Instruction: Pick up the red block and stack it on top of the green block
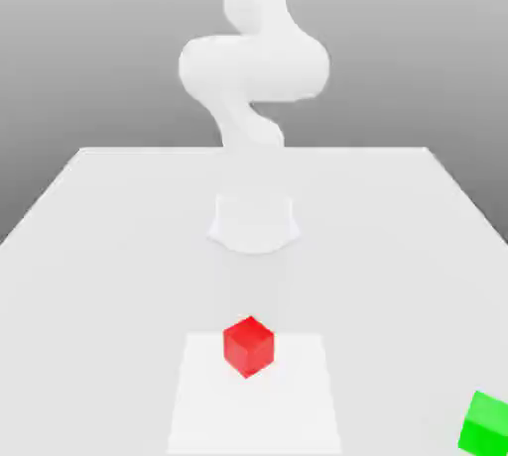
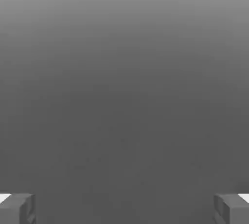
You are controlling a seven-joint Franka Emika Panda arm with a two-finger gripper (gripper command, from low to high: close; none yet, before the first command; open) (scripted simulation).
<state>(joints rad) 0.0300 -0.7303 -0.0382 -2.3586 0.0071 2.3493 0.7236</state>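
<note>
- While the red block point(image 1: 248, 348) sits on the pale square point(image 1: 203, 424) on the table point(image 1: 109, 295), it lies out in front of the arm's base point(image 1: 254, 226), towards the camera and almost straight out from it in the exterior view.
- As a cube it has no long axis; what counts is its turn. One upright edge faces the camera, so its sides run aslant to those of the pale square, and the grip probably needs a matching twist of the wrist.
- Well apart from it, towards the exterior view's right and nearer the camera, the green block point(image 1: 485, 427) is partly cut off by the picture's edge; the later carry should go that way.
- Above the base, the arm point(image 1: 254, 67) bends through its thick joints and rises out of the exterior view's top.
- In the hand view the gripper point(image 2: 124, 209) has its two fingers wide apart, with nothing between them but the grey backdrop point(image 2: 124, 96). It seems to be aimed away from the tabletop.
- Reaching the red block, I judge, calls for swinging the hand down and out over it, squaring the fingers to two opposite faces, then lowering.
</note>
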